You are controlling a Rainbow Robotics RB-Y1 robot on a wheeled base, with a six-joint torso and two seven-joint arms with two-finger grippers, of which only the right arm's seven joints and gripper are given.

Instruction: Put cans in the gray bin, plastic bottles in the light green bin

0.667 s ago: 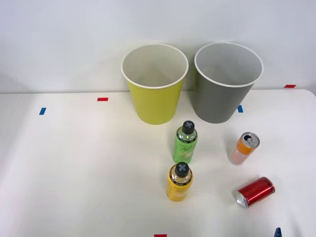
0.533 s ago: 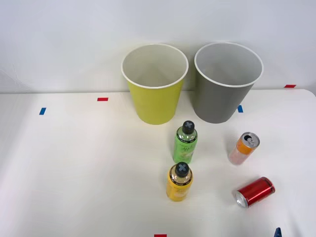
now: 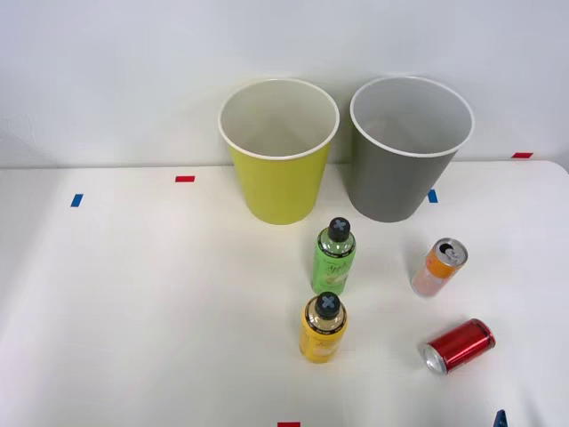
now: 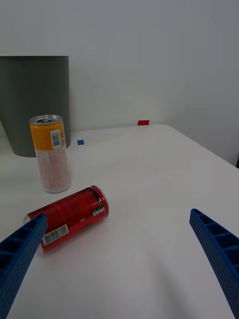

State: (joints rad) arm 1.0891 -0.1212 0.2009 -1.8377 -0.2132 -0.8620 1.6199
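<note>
On the white desk (image 3: pixel 133 294), going left to right, the light green bin (image 3: pixel 278 151) and the gray bin (image 3: pixel 409 147) stand upright at the back. Before them the green bottle (image 3: pixel 333 258) and the yellow bottle (image 3: pixel 324 327) stand upright, caps up. Further right the orange-pink can (image 3: pixel 437 268) stands upright, its label too small to read. The red can (image 3: pixel 459 345) lies on its side, long axis slanting, barcode showing. My gripper (image 4: pixel 119 259) has its fingers wide apart, near the red can.
</note>
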